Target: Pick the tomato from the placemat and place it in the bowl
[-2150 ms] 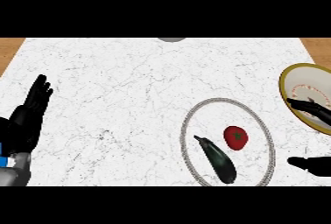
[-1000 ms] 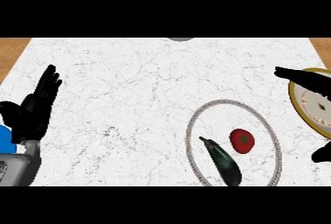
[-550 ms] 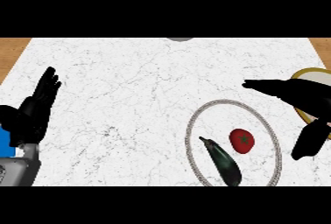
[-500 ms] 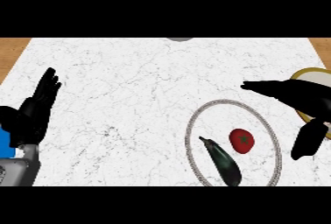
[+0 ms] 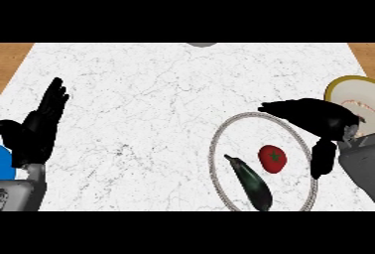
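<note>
Under my head view sits a white marble desk (image 5: 161, 99) with fine grey veining, filling nearly the whole frame. Brown wood strip shows past its left top corner (image 5: 13, 54) and right top corner. Small grey rounded thing (image 5: 202, 44) pokes in at the far edge, cut off, can't tell what it is.

No brands, labels or readable writing anywhere.

Placemat (image 5: 219, 168) is an oval, marble-coloured with a beaded grey rim, lying right of centre toward the near edge. Tomato (image 5: 272, 158) lies on it, red with a dark green star on top, right of the mat's middle. Dark eggplant (image 5: 250, 182) lies just left of the tomato, on the mat too, slanting toward the near edge, apart from the tomato.

Bowl (image 5: 344, 89) sits at the right edge, yellow rim, white inside, partly hidden by my right hand and cut by the frame.

My right hand (image 5: 315, 115) hovers over the mat's right rim, wide open, fingers stretched left, thumb (image 5: 321, 158) hanging down just right of the tomato, holding nothing, not touching the tomato.

My left hand (image 5: 38, 129) rests at the left edge, open, fingers up, holding nothing.

Open marble between the left hand and the mat, and across the whole far half.
</note>
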Controlling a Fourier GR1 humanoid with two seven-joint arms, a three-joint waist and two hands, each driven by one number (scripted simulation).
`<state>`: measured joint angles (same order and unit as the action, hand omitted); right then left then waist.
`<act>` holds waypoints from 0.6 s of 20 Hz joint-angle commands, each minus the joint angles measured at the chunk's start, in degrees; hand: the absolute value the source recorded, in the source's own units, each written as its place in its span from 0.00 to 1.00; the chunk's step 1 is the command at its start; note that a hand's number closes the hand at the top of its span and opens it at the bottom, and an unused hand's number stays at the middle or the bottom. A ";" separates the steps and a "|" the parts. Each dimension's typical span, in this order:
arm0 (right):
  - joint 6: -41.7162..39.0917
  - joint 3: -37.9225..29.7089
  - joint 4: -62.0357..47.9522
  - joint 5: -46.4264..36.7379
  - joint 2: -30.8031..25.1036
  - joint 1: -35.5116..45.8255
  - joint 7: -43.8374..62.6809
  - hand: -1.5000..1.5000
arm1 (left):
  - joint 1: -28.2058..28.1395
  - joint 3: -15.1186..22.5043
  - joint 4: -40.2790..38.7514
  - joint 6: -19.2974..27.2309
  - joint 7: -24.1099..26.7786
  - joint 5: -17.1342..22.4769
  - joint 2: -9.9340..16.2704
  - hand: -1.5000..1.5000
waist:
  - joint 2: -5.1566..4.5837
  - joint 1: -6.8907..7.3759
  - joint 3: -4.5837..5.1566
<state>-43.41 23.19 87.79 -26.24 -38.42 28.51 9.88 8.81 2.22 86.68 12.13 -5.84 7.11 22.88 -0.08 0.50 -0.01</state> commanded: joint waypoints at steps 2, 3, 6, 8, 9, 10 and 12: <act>6.85 1.53 5.46 -7.82 2.53 -3.72 -0.60 0.00 | 1.48 -2.71 -1.64 -1.94 -0.85 1.14 0.28 0.50 | 0.10 -0.61 0.01; 11.26 2.50 2.07 -11.65 0.35 -6.95 -7.54 0.00 | -1.24 -1.92 0.83 -1.75 -0.01 0.42 -0.42 0.50 | 0.06 -0.33 -0.03; 8.79 0.42 0.04 -13.78 4.14 -4.69 -6.94 0.00 | 0.78 -4.04 -2.88 -3.33 1.09 -0.02 -1.27 0.50 | 0.05 -0.43 0.02; 6.26 -1.61 1.70 -14.04 4.00 -6.57 -7.25 0.00 | -3.61 -2.68 3.78 -1.55 -0.57 -2.90 -2.35 0.50 | 0.13 -0.34 0.01; 8.92 -0.15 0.89 -15.18 5.47 -9.05 -7.61 0.00 | -3.62 -3.25 1.42 -3.80 1.81 -1.71 -2.17 0.50 | 0.10 -0.39 0.01; 8.84 2.01 -0.19 -16.18 7.40 -9.23 -6.32 0.00 | 0.06 -3.38 0.40 -1.83 -1.33 -2.83 -2.10 0.50 | 0.07 -0.46 0.01; 5.24 0.64 1.01 -16.10 6.21 -9.81 -5.83 0.00 | 2.81 -3.73 -2.92 -2.04 0.48 -3.63 -3.03 0.50 | 0.08 -0.67 0.02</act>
<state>-35.89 23.26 87.93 -40.28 -34.23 20.73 2.22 8.68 -0.98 86.22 9.79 -5.39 5.01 20.89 -0.01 0.04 0.00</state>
